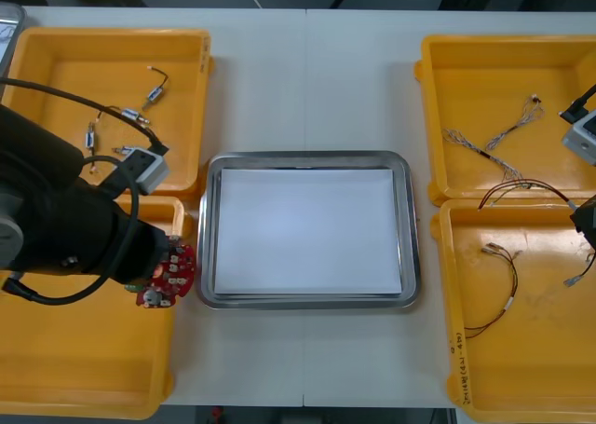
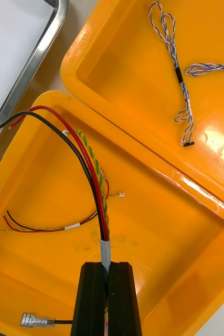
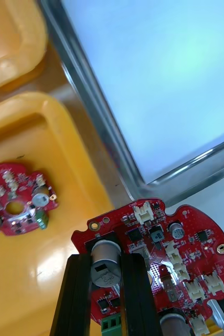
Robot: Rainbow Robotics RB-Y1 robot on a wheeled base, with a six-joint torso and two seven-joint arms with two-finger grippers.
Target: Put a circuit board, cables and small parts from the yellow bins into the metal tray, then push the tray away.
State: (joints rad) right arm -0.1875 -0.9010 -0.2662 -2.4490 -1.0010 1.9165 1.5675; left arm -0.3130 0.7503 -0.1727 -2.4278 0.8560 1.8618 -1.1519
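The round red circuit board [image 3: 159, 247] hung in the left gripper [image 3: 107, 262], at the inner rim of the near left bin [image 1: 84, 377] and just beside the near left corner of the metal tray [image 1: 407, 228]. The black fingers were clamped on the board's silver cylindrical component. The board was judged stiff and light, but its raised parts fragile. A hold on the bare rim would load them less. A second board [image 3: 17, 207] lay in the bin. The tray's white inside was bare. Over the near right bin [image 1: 531, 368], the right gripper [image 2: 107, 273] pinched the sleeved middle of a limp red and black cable bundle [image 2: 91, 178].
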